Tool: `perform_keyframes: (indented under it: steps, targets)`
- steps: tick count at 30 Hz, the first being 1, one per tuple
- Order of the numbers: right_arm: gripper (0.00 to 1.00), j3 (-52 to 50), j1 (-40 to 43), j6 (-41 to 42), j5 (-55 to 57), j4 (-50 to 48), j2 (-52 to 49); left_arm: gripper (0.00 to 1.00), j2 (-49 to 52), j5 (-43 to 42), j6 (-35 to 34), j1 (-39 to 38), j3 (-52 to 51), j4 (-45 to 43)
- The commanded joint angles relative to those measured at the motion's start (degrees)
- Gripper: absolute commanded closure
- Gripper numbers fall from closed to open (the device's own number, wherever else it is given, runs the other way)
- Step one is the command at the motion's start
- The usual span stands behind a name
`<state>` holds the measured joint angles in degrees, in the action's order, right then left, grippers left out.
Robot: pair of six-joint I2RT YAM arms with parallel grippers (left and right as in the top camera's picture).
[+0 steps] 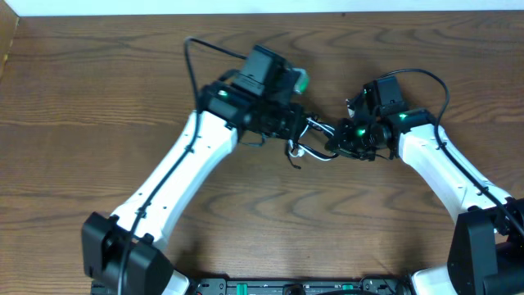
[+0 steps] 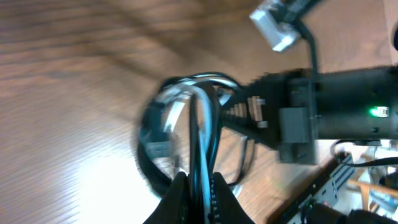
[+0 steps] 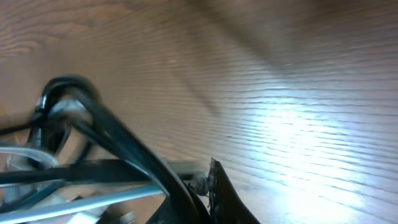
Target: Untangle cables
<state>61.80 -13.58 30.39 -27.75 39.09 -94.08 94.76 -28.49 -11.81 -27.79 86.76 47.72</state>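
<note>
The black and white cables (image 1: 309, 150) hang bunched in a small tangle between my two grippers at the table's middle, held above the wood. My left gripper (image 1: 301, 131) is shut on the cables; in the left wrist view (image 2: 199, 186) a black strand and a white strand run between its fingers, with coils (image 2: 180, 118) looping beyond. My right gripper (image 1: 344, 141) is shut on the cables from the right; in the right wrist view (image 3: 202, 186) black strands (image 3: 112, 137) and a white strand (image 3: 74, 199) lead away to the left. The plugs are hard to make out.
The wooden table (image 1: 262, 229) lies under both arms. The right arm's black body with a green light (image 2: 348, 112) fills the right of the left wrist view. A thicker black robot cable (image 1: 196, 49) arches over the left arm. The table's back edge (image 1: 262, 11) runs along the top.
</note>
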Motion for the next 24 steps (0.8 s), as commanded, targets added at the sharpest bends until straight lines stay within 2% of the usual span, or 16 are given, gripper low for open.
perform_keyframes:
  steps: [1,7,10,14,20,24]
  targets:
    - [0.99,-0.5,3.1,-3.5,8.3,2.0,-1.0,0.93,-5.4,1.7,0.1,5.5,0.9,0.3]
    - [0.99,-0.5,7.9,-8.7,8.0,5.4,-0.9,0.93,-5.1,7.6,0.4,11.6,0.7,5.8]
    - [0.99,-0.5,10.1,-11.9,7.1,6.7,-0.4,0.93,-5.1,8.3,4.2,12.8,0.2,7.8]
    - [0.99,-0.5,13.1,-13.5,5.0,8.2,1.8,0.93,-4.9,16.3,5.8,12.7,-0.6,10.2]
    - [0.99,-0.4,16.8,-22.8,-19.1,7.1,7.7,0.92,-4.8,18.1,7.5,12.7,-1.5,10.5]
    - [0.99,-0.4,16.9,-22.4,-18.9,7.0,11.8,0.93,-4.8,17.4,8.5,12.7,-1.5,10.5]
